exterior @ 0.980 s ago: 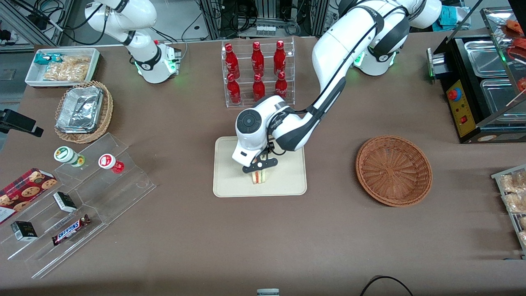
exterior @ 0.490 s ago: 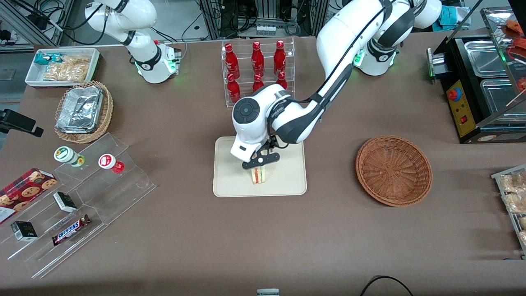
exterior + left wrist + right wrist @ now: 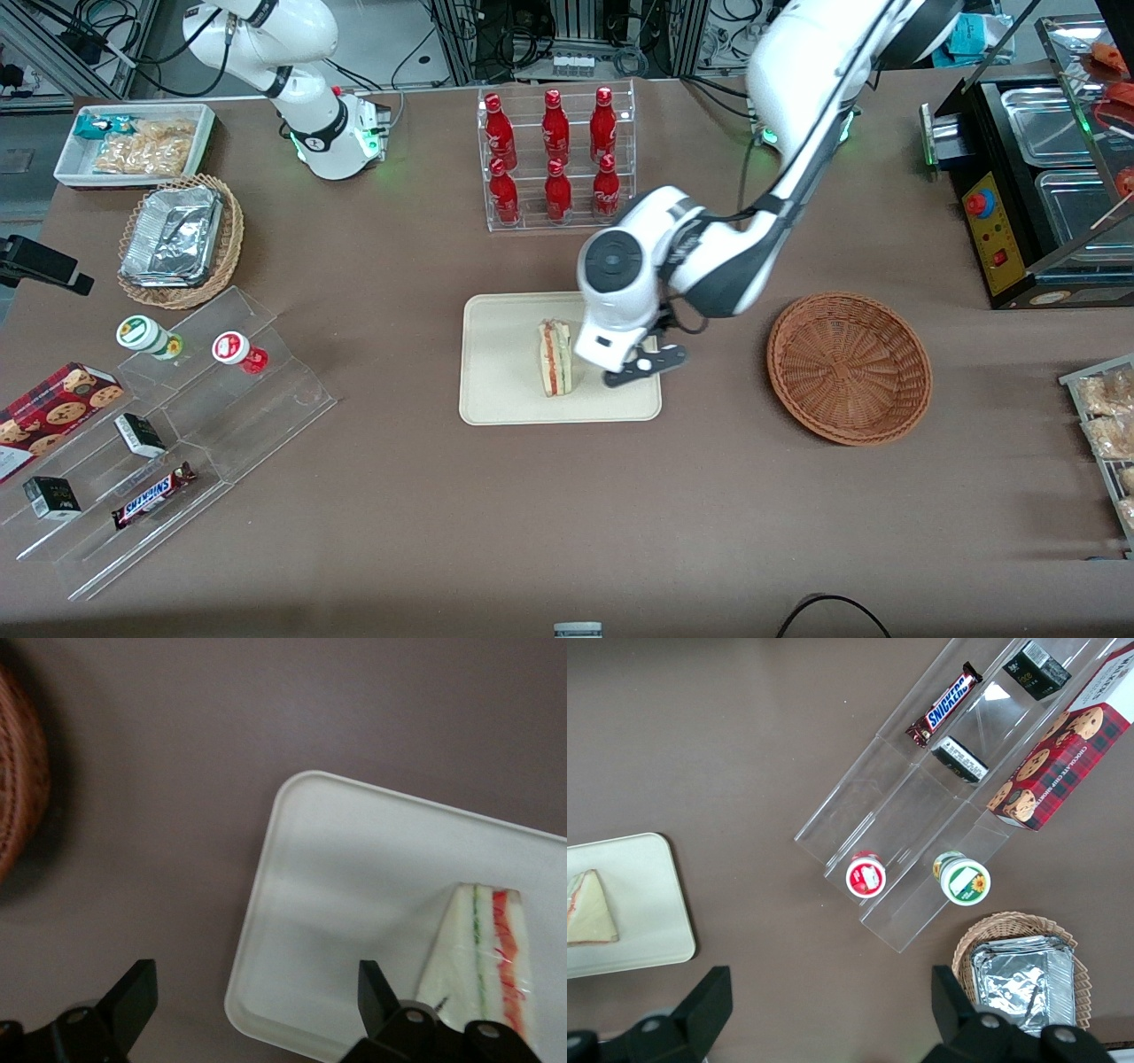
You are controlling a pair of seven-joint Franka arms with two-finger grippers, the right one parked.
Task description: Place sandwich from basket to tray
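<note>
gripper [image 3: 645, 365] released and empty, lifting off toward the tray's [image 3: 496, 403] basket-side edge | sandwich [image 3: 555, 358] now lying alone at tray centre | basket [image 3: 849, 367] empty | placement judged complete, arm retreating.

A brown table [image 3: 567, 532] fills nearly the whole frame under even, soft light that casts only faint shadows. Along the top edge of the frame runs grey floor with metal racking [image 3: 580, 27] and loose dark cables [image 3: 80, 40]. A black cable [image 3: 833, 610] loops in at the bottom edge. The gripper [image 3: 645, 366] hangs above the table near frame centre, fingers spread apart.
</note>
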